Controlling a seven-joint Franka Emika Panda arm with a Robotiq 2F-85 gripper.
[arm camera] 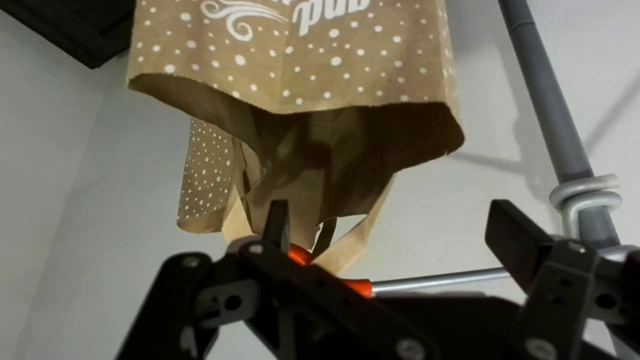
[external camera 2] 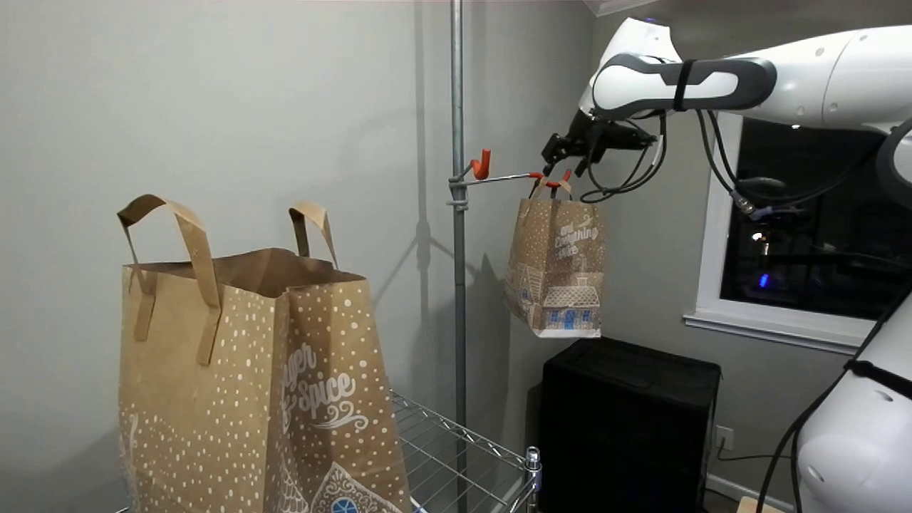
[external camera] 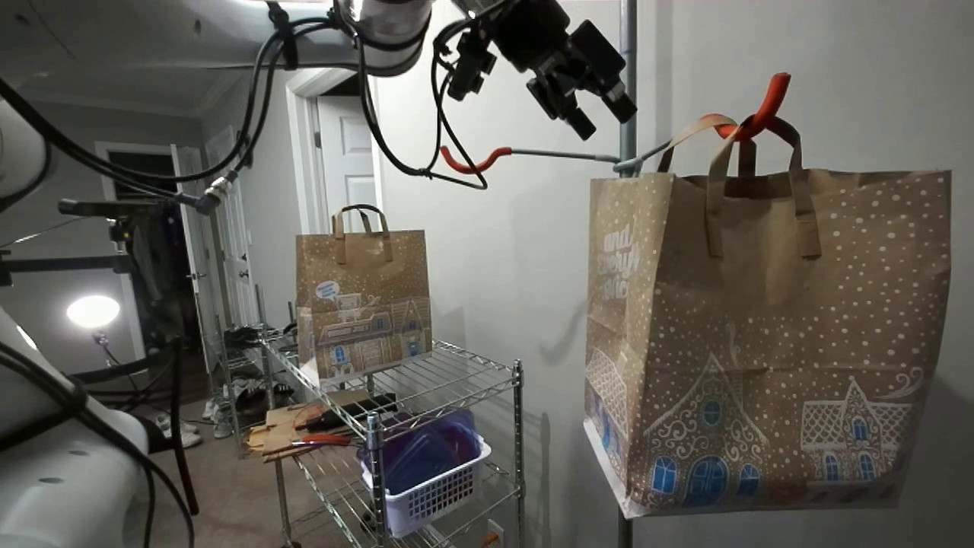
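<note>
A brown paper bag with white dots and house drawings (external camera: 799, 327) hangs by its handles (arm camera: 345, 250) from a red-tipped hook (external camera: 775, 95) on a metal pole. My gripper (arm camera: 390, 220) stands open near this hook, with no object held between its fingers. In the wrist view the bag (arm camera: 300, 75) shows its open mouth, and part of the hook (arm camera: 300, 254) is covered by the gripper's left finger. In an exterior view the gripper (external camera 2: 564, 171) appears just above the bag's handles; whether it touches them I cannot tell. A similar bag (external camera 2: 206, 399) stands upright on a wire shelf.
The grey pole (external camera 2: 458, 285) rises beside the wall and carries another red hook (external camera: 464, 163), which holds no bag. The wire shelf (external camera: 456, 373) has a white basket (external camera: 437, 495) below. A black box (external camera 2: 627, 420) stands under the hanging bag, near a window (external camera 2: 791, 235).
</note>
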